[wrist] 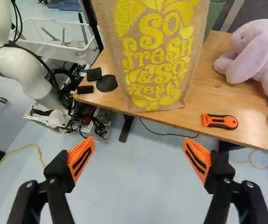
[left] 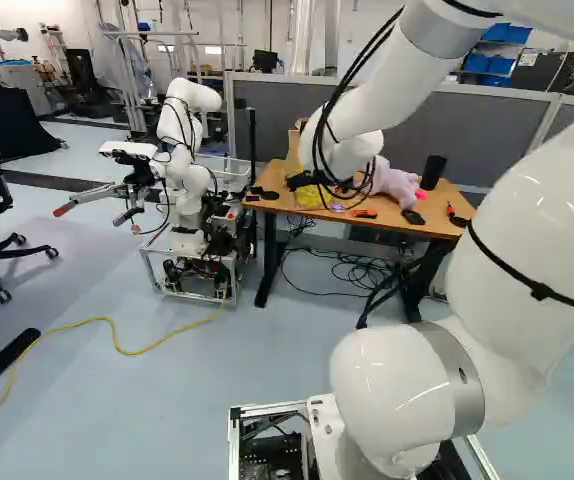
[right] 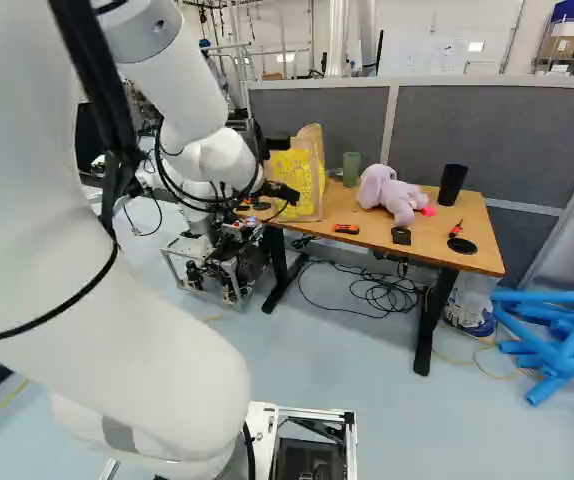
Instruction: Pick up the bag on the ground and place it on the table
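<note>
Arm (left: 402, 390) looms at right of L base view. End effector (wrist: 138, 140) wide open, nothing held. Bag (right: 302, 180) upright on counter (wrist: 201, 98), upper centre of R base view, prob. at front edge; a snag on retreat could tip it off.

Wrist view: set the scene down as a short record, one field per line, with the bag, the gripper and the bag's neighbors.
bag: upright on the table, near its edge
gripper: open, nothing between its fingers, bag ahead of it
bag's neighbors: black disc, green cup, orange-and-black tool
farther along table: purple plush toy
task state: bag looks placed
</note>
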Robot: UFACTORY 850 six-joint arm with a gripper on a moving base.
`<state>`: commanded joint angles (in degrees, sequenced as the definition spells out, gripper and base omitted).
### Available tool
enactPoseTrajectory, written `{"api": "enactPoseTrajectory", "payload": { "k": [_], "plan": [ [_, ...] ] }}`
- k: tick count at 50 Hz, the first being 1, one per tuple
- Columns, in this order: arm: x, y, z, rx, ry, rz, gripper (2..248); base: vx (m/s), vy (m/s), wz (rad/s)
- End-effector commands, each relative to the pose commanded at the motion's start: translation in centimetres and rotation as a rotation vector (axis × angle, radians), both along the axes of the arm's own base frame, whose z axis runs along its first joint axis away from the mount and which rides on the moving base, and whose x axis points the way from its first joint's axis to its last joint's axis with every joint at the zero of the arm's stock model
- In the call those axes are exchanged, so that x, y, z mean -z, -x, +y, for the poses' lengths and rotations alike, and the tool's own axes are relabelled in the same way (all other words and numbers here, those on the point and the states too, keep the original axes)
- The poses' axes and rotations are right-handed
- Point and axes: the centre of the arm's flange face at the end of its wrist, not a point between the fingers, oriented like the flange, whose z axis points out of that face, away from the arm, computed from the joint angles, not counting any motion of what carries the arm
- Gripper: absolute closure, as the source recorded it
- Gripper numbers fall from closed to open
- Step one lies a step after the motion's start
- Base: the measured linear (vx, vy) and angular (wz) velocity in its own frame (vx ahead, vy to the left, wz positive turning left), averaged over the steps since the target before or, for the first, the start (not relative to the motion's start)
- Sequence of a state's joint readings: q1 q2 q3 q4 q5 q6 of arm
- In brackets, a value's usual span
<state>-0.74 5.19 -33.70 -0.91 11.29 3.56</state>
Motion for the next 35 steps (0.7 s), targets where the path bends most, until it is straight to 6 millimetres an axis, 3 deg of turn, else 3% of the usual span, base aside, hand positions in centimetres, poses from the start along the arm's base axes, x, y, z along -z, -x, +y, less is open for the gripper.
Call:
{"api": "enactPoseTrajectory", "payload": {
  "k": [35],
  "plan": [
    [5.2,7.4,0.3,-0.021,0.021,-0.195,3,0.0,0.0,0.0]
  ]
}}
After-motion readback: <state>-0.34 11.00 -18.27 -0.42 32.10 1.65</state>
